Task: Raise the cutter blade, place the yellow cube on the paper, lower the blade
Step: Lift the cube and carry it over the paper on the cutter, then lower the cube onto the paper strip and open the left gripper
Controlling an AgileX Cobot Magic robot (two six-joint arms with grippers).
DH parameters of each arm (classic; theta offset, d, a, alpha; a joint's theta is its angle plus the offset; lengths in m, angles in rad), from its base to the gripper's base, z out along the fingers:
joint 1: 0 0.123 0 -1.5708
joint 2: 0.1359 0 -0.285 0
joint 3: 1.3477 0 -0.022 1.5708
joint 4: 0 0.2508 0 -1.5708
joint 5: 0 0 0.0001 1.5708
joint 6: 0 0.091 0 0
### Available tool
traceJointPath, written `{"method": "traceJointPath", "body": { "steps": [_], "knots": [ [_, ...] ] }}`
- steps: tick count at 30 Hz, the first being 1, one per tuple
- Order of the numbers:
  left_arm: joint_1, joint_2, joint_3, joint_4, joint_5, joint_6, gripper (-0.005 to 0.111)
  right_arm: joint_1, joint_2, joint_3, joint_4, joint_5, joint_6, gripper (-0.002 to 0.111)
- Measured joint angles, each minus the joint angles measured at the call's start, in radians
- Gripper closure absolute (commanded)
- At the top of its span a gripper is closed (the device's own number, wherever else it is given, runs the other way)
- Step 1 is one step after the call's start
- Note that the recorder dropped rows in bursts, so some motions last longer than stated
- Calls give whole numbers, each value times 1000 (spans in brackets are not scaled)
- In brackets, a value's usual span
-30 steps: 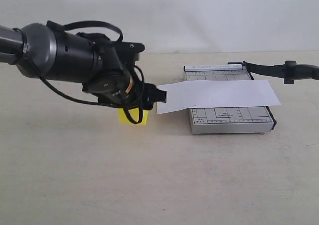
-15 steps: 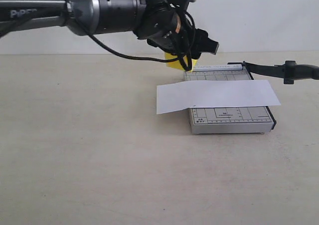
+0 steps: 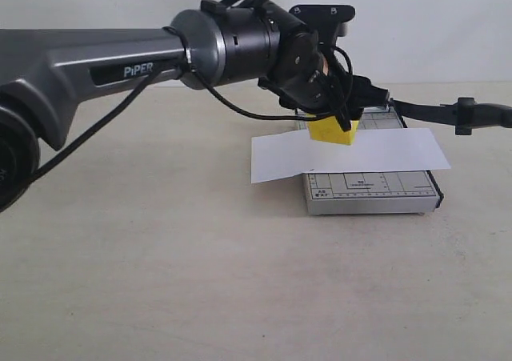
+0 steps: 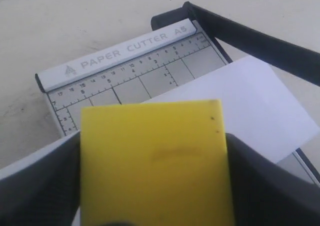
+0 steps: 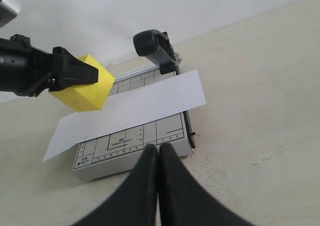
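The yellow cube (image 3: 332,130) hangs tilted just over the far edge of the white paper (image 3: 384,151), and my left gripper (image 3: 342,114) is shut on it. Seen from the left wrist, the cube (image 4: 155,161) fills the space between the black fingers (image 4: 35,186), above the paper (image 4: 250,105) and grey cutter base (image 4: 125,80). The cutter blade (image 3: 432,110) stands raised, running off to the right. My right gripper (image 5: 159,153) has its fingers pressed together, on nothing, clear of the blade's handle end. The cube (image 5: 85,90) and the blade hinge (image 5: 152,43) show beyond it.
The grey cutter base (image 3: 368,186) sits right of centre on a beige table (image 3: 160,257), and the paper overhangs both of its sides. The large left arm (image 3: 120,65) reaches in from the left above the table. A pale wall stands behind.
My left gripper has lifted the cube from the table left of the cutter, carried it right, and now holds it lower over the paper. The blade has stayed raised.
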Motion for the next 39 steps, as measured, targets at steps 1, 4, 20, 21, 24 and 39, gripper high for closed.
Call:
{"method": "traceJointPath", "body": {
  "steps": [1, 4, 20, 21, 24, 39],
  "knots": [
    [-2, 5, 0, -2, 0, 2, 102, 0, 0, 0, 0, 0, 0, 109],
    [-2, 15, -2, -7, 2, 6, 102, 0, 0, 0, 0, 0, 0, 109],
    [-2, 61, -6, -18, 2, 6, 102, 0, 0, 0, 0, 0, 0, 109],
    [-2, 63, -6, -21, -4, 8, 102, 0, 0, 0, 0, 1, 0, 109],
    [-2, 65, -6, -42, -11, 10, 102, 0, 0, 0, 0, 3, 0, 109],
    [-2, 67, -6, -61, -46, 10, 49, 0, 0, 0, 0, 3, 0, 109]
  ]
}}
